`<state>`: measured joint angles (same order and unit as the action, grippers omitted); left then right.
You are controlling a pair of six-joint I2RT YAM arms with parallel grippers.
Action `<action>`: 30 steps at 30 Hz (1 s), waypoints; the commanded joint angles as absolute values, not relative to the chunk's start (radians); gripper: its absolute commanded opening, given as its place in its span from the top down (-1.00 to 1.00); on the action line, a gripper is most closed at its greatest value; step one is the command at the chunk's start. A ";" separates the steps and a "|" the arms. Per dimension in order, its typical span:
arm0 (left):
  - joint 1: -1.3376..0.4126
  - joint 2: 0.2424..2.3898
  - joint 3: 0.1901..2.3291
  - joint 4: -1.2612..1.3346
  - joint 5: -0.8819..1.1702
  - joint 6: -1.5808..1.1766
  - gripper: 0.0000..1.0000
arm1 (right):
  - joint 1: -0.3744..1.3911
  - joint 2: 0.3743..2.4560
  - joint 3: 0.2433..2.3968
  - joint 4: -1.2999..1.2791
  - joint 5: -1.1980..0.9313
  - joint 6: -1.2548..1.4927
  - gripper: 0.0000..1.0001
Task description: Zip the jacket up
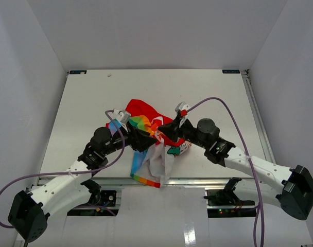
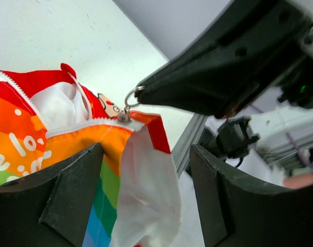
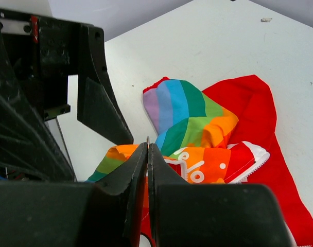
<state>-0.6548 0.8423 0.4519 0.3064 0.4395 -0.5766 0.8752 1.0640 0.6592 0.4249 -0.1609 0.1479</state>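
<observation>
Jacket (image 1: 146, 135): crumpled at the centre of the white tabletop (image 1: 84, 103). Red part toward 12 o'clock, white and rainbow-striped cloth trailing toward 6 o'clock as far as the near edge.
Left fingers (image 2: 58, 200): spread wide, closed on nothing. Reaching the jacket from 8 o'clock in the top view.
Between the left fingers: a fold of white cloth (image 2: 146, 195) and the rainbow panel (image 2: 106, 195) hanging in the gap. Contact with either finger: cannot tell.
Right fingers (image 3: 126, 177): pressed together tip to tip with no gap. Reaching the jacket from 4 o'clock in the top view.
Held by the right fingers: the metal ring of the zip pull (image 2: 129, 100), nipped at the very tip, seen from the left wrist.
Zip slider (image 2: 123, 117): just at 6 o'clock of the ring, at the corner where the red-edged front meets the white teeth.
Zip teeth (image 2: 69, 129): white, running toward 9 o'clock from the slider along the orange stripe. A second white row along the red edge at 10 o'clock.
Print: a small cartoon face (image 2: 109, 107) just at 9 o'clock of the ring, and white letters on the orange stripe.
Right wrist view: rainbow stripes at 1 o'clock of the closed tips and red lining (image 3: 249, 108) lying flat on the tabletop at 3 o'clock. One black left finger at 10 o'clock, apart from the tips.
</observation>
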 commanded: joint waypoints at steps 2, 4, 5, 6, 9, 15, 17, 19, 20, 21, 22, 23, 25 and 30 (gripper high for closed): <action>-0.657 0.762 0.460 0.203 0.237 -0.766 -0.50 | 0.940 1.065 0.622 0.575 -0.048 0.176 0.85; -0.657 0.736 0.477 0.163 0.165 -0.835 -0.30 | 0.959 1.066 0.612 0.595 -0.011 0.176 0.85; -0.657 0.732 0.487 0.132 0.148 -0.848 -0.26 | 0.965 1.066 0.611 0.599 -0.002 0.175 0.85; -0.657 0.731 0.512 0.092 0.125 -0.867 -0.18 | 0.974 1.066 0.610 0.603 0.016 0.173 0.85; -0.657 0.762 0.601 -0.101 0.075 -0.927 0.10 | 0.995 1.066 0.609 0.610 0.062 0.166 0.85; -0.658 0.785 0.659 -0.267 0.062 -1.072 0.23 | 1.026 1.087 0.608 0.625 0.128 0.157 0.84; -0.658 0.750 0.652 -0.276 0.060 -1.119 0.10 | 1.036 1.094 0.607 0.632 0.160 0.153 0.85; -0.659 0.705 0.642 -0.279 0.063 -1.171 -0.01 | 1.048 1.101 0.607 0.639 0.185 0.149 0.85; -0.660 0.673 0.631 -0.278 0.062 -1.211 -0.06 | 1.057 1.107 0.608 0.643 0.196 0.146 0.85; -0.660 0.650 0.625 -0.281 0.057 -1.237 -0.08 | 1.058 1.111 0.613 0.643 0.199 0.143 0.85; -0.660 0.621 0.617 -0.290 0.051 -1.269 -0.11 | 1.067 1.117 0.616 0.642 0.217 0.138 0.85; -0.660 0.592 0.609 -0.299 0.045 -1.301 -0.14 | 1.076 1.123 0.620 0.641 0.235 0.132 0.85; -0.661 0.589 0.614 -0.326 0.042 -1.338 -0.16 | 1.093 1.127 0.624 0.642 0.260 0.118 0.85; -0.660 0.652 0.638 -0.402 0.039 -1.437 -0.17 | 1.120 1.127 0.620 0.654 0.310 0.102 0.84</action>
<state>-0.6567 0.5936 0.6220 -0.2991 0.0607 -1.2887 1.0991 1.1292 0.6071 0.5718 0.2288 0.1277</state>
